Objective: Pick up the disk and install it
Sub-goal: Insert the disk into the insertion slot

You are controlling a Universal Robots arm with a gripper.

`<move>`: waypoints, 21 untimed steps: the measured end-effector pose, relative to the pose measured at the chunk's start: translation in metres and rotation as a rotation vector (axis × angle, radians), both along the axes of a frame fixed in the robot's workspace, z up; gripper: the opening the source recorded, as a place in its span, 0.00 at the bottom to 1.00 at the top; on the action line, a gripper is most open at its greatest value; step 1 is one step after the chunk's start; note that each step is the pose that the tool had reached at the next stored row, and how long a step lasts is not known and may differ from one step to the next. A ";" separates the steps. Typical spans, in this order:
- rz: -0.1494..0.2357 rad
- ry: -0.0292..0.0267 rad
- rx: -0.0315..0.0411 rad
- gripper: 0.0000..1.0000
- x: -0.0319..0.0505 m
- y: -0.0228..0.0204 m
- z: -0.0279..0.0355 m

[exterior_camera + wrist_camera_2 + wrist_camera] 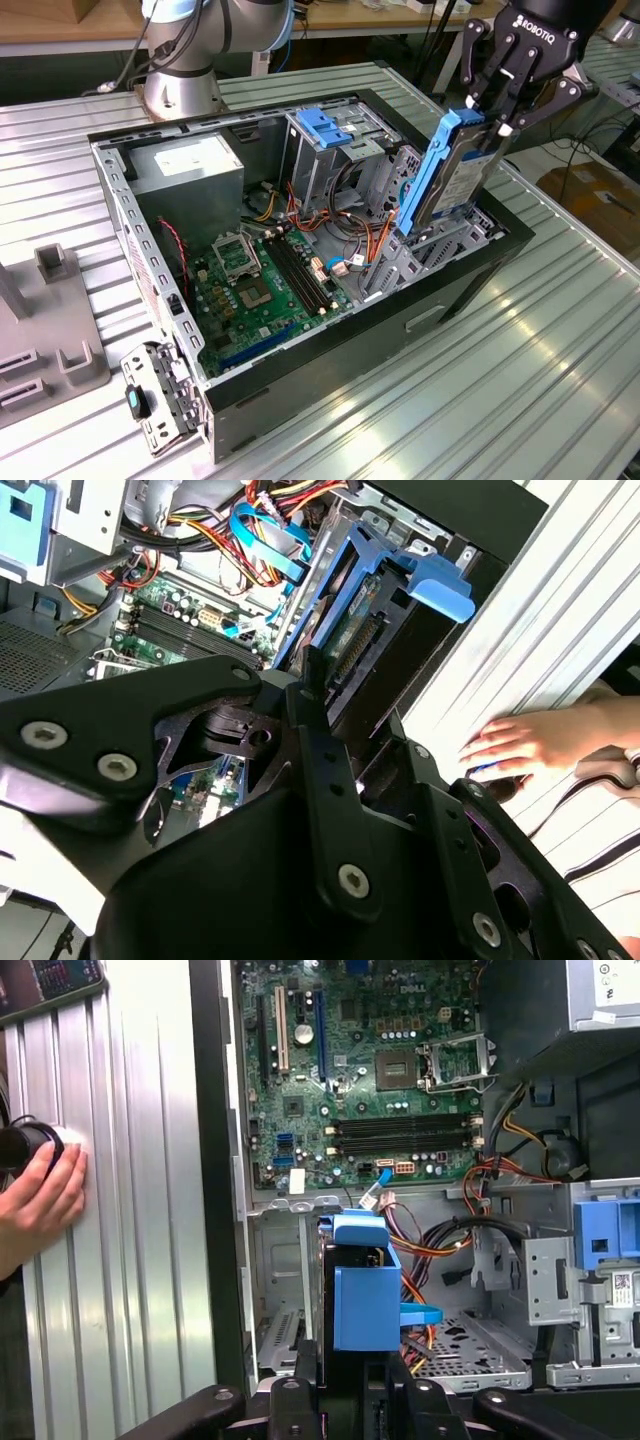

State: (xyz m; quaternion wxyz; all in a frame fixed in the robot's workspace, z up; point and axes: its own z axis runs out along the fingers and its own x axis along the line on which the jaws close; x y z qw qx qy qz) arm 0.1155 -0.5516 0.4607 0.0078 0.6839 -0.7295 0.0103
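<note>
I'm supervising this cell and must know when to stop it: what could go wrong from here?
The tool holds the disk nearly upright over the bay; it could jam against the walls. Orange cables beside the bay might snag. A person's hand rests on the table close to the case and could be struck.

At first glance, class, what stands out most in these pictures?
The gripper holds the disk nearly upright at the exterior view's right end of the open computer case. The green motherboard lies exposed inside. A person's hand rests on the ribbed metal table beside the case.
</note>
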 end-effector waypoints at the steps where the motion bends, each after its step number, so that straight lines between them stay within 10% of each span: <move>1: 0.000 0.0000 0.0000 0.35 0.0000 -0.0001 -0.0005; 21: 0.012 -0.0001 0.0002 0.35 -0.0005 -0.0002 -0.0093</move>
